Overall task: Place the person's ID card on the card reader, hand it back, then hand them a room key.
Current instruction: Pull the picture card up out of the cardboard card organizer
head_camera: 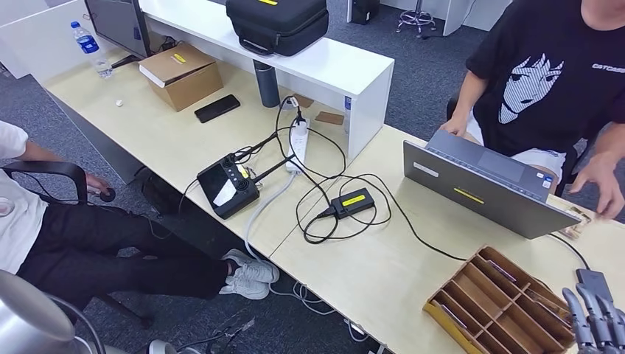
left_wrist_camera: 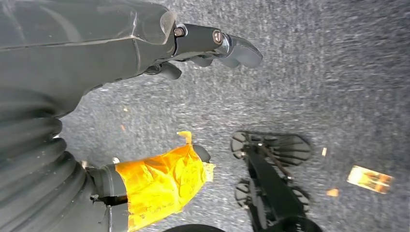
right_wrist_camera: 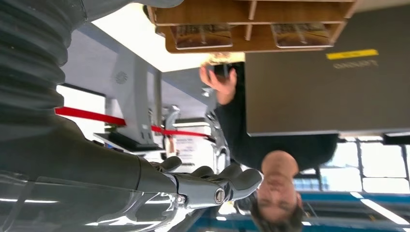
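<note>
The right hand hovers with fingers extended and apart, holding nothing, beside the wooden card organizer. Beyond it sits the grey laptop, and the person's hand rests on the desk over a card-like object too small to identify. The left hand hangs empty over grey carpet, fingers loosely extended.

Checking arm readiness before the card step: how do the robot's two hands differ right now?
The right hand is raised at the desk edge beside the wooden card tray; the left hand hangs over grey carpet. The right hand faces the seated person; the left does not. Both hold nothing.
</note>
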You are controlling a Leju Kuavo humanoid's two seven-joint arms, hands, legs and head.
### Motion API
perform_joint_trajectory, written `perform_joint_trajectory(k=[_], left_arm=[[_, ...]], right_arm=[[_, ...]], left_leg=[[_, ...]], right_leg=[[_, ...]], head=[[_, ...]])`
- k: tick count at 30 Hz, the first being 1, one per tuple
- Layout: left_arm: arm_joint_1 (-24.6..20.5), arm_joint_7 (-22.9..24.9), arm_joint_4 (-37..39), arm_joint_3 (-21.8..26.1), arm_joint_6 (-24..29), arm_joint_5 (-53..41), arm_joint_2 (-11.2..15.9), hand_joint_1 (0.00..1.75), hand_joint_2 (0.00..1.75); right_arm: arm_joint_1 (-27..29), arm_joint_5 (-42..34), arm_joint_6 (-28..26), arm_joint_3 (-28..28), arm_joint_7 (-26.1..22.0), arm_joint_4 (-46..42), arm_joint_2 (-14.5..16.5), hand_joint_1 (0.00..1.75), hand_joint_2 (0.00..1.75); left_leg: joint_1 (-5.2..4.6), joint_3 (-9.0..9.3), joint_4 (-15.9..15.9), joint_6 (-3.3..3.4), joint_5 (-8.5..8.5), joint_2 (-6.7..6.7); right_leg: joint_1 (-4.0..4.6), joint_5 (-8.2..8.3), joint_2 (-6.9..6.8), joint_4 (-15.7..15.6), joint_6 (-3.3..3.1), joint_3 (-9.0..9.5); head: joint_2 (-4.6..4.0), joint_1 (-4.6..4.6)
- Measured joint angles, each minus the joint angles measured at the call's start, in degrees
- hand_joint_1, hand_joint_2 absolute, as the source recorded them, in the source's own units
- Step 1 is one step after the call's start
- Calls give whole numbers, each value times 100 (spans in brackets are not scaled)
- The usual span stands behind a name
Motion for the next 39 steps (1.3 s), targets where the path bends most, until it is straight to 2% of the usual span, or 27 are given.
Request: perform_joint_trajectory(k=[12, 23, 29, 39], left_arm=[[-50, 207, 0, -63, -34, -411, 9, 0, 175], [-96, 281, 0, -190, -35, -560, 57, 0, 175], [-163, 312, 0, -208, -58, -598, 84, 0, 175], [-164, 315, 0, -287, -71, -600, 113, 0, 175]], right_arm=[[-753, -12, 238, 3, 240, 1181, 753, 0, 175], [-1121, -36, 303, 1, 248, 1911, 1167, 0, 175], [-1296, -108, 308, -10, 337, 2379, 1314, 0, 175], [-1359, -115, 281, -90, 337, 2727, 1345, 0, 175]], left_leg=[[0, 2, 0, -4, 4, 0], [0, 1, 0, -4, 4, 0], [0, 2, 0, -4, 6, 0], [0, 1, 1, -4, 4, 0]], right_leg=[[0, 1, 0, 3, -2, 0], [0, 1, 0, 3, -2, -2], [0, 2, 0, 3, -2, -1], [0, 2, 0, 2, -2, -2]], head=[[0, 0], [0, 0], [0, 1], [0, 0]])
